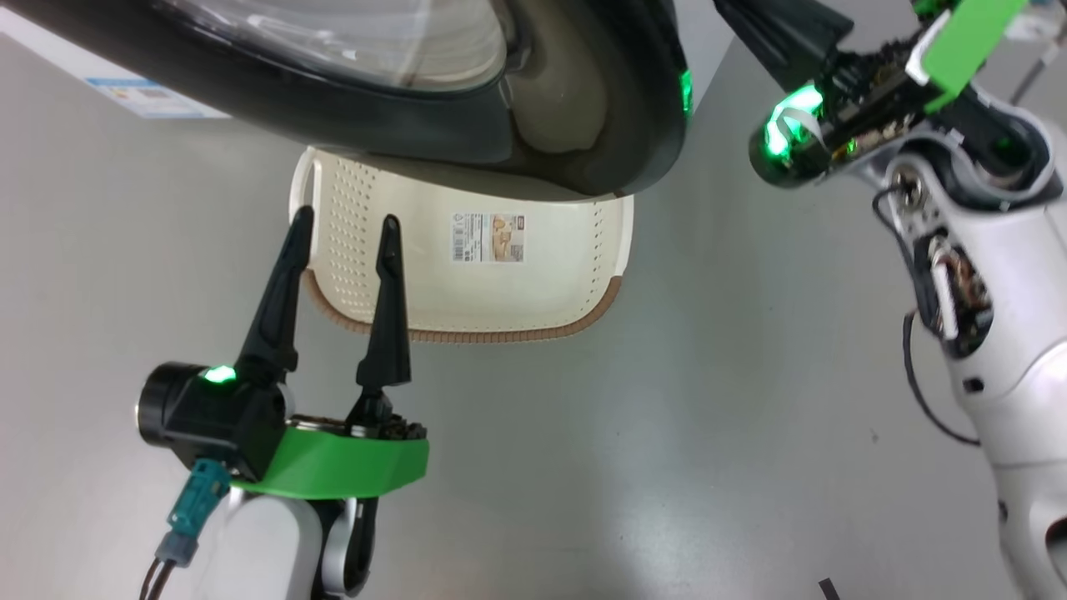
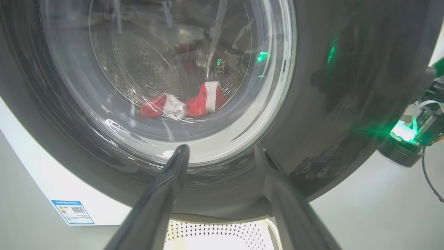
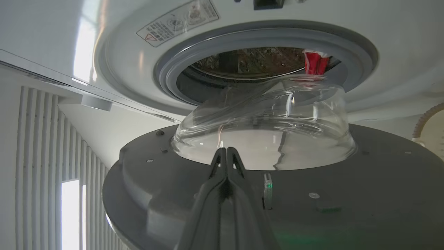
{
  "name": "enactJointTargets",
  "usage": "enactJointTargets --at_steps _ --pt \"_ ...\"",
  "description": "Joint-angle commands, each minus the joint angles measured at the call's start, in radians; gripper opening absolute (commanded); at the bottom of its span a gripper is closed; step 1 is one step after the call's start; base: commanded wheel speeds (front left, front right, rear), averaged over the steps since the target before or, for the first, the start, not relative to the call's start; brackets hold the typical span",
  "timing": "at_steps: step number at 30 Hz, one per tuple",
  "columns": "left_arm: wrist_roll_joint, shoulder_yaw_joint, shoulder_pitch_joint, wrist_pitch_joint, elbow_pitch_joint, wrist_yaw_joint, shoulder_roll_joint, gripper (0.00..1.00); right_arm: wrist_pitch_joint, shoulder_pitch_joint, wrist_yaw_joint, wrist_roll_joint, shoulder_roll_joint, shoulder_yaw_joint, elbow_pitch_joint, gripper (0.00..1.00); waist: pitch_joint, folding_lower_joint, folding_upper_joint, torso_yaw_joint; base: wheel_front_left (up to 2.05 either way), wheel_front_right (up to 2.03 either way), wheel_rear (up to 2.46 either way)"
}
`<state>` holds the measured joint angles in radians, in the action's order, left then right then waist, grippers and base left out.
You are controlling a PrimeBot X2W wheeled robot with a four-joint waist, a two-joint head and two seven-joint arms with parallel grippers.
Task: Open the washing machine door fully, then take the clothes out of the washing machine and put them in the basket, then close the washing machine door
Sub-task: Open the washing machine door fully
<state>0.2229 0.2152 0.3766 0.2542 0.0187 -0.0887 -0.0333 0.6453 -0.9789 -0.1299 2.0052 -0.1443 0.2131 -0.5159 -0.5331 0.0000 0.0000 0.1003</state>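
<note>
Closest in, the left gripper (image 1: 346,218) sits just below the washing machine door (image 1: 583,125) on its glossy outer side, fingers spread wide with nothing between them. The right gripper (image 3: 226,150) is round on the door's inner face with its fingers pressed tight together and pinching nothing. The tips point at the base of the glass bowl, but I honestly can't tell if they touch it. The door is swung partway off the opening, and in the head view its black rim is cut off by the top edge. The basket (image 1: 467,300) sits on the floor right under the door, and the rim hides its far end. The part of its bottom that shows is bare apart from a sticker (image 1: 488,237). The clothes (image 2: 204,100) are behind the door, down in the steel drum (image 2: 145,66). From the left wrist they're warped by the glass, so I can't make out how many pieces there are. Past the door's bowl in the right wrist view, the grey seal (image 3: 180,66) rings the opening in the washing machine (image 3: 399,34). Its labels are too small to read. The floor (image 1: 667,458) beneath the door is plain shiny grey, and beyond the door is a pale slatted wall (image 3: 38,156).
</note>
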Motion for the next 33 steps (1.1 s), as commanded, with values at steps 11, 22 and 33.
enactJointTargets --at_steps 11,22,33 --pt "0.023 -0.015 0.024 0.008 -0.016 -0.014 -0.017 1.00 0.163 -0.117 -0.001 0.050 -0.013 0.107 -0.020 0.00 -0.031 0.0000 0.0000 0.021 0.00 0.00 0.00" --pt "0.047 -0.036 -0.008 0.008 0.001 -0.019 -0.017 1.00 0.206 -0.061 -0.001 0.036 -0.036 0.168 0.021 0.00 0.047 0.0000 0.0000 0.032 0.00 0.00 0.00" --pt "0.036 -0.056 -0.079 0.008 0.016 -0.019 -0.017 1.00 0.221 0.033 -0.001 0.040 -0.019 0.224 0.009 0.00 0.157 0.0000 0.0000 0.056 0.00 0.00 0.00"
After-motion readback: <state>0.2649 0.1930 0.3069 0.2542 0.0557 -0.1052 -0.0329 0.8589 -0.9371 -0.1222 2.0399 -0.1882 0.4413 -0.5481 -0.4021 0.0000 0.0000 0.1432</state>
